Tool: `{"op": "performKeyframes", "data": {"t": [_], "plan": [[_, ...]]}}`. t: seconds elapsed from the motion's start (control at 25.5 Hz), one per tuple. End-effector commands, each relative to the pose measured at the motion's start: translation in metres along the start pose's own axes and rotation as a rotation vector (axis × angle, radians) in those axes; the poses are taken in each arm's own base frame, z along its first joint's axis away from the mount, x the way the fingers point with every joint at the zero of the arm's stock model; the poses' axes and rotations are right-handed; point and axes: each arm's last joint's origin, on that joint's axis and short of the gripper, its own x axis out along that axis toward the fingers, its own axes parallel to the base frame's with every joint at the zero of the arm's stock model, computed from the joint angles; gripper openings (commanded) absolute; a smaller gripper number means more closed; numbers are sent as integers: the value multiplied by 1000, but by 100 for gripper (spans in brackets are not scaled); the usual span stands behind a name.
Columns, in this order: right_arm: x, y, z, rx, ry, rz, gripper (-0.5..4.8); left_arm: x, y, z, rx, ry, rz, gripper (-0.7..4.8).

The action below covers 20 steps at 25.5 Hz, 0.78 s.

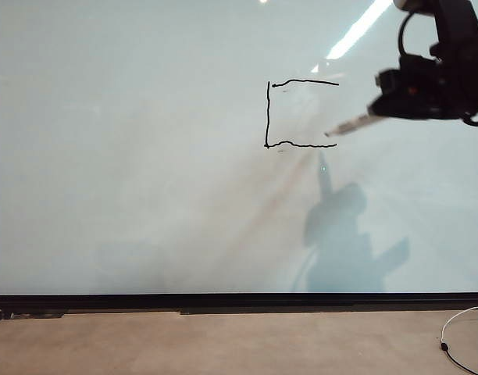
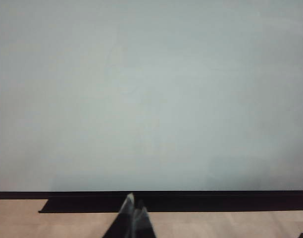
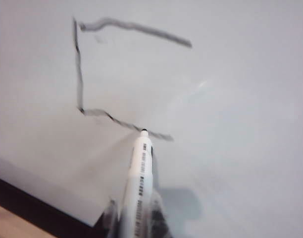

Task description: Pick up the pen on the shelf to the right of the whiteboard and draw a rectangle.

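Pale wooden tabletop [image 1: 223, 344] fills the foreground of the exterior view, with a thin white cable [image 1: 458, 332] ending in a black plug at its right edge. Behind it stands the whiteboard [image 1: 145, 156], glossy and grey-white, its black lower frame edge meeting the tabletop.

Left gripper [image 2: 133, 210]: seen only in the left wrist view, low in front of the board's bottom frame, its two dark fingertips pressed together with nothing between them. It is well apart from the drawing and touches nothing visible.

Right gripper [image 1: 379, 105]: high on the right of the exterior view, black, pointing toward the board. Its jaws are clamped on the pen [image 3: 140, 183], which projects forward from between the fingers [image 3: 159, 220]; the barrel's dark lettering runs lengthwise and the black tip leads. In the exterior view the pen [image 1: 350, 125] slants down and to the left from the gripper.

Rectangle [image 1: 297, 113]: an incomplete outline on the board, consisting of a wobbly top line, a left vertical line and a bottom line; the right side is open. The pen tip lies just beside the right end of the bottom line, at the open side. Whether the tip touches the board cannot be told.

Farther on the board surface, a grey shadow [image 1: 344, 238] of the arm falls below the drawing, and a bright ceiling-light reflection [image 1: 360, 27] streaks the upper right.
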Motion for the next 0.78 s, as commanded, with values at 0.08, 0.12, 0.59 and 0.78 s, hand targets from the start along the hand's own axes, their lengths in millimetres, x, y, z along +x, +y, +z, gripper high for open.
{"op": "performKeyframes", "data": {"t": [0.08,0.12,0.59,0.78], "plan": [[-3,0,-2,-82,64,-31,-6,0,0,2,4,-9,-1,-4],[-4,0,-3,-103,82,-37,-6,0,0,2,4,-9,-1,-4],[3,-2,12,-327,150,-5,-5,0,0,1,4,-8,0,-4],[3,-2,14,-344,138,-6,-5,0,0,2,4,-9,0,-4]]}}
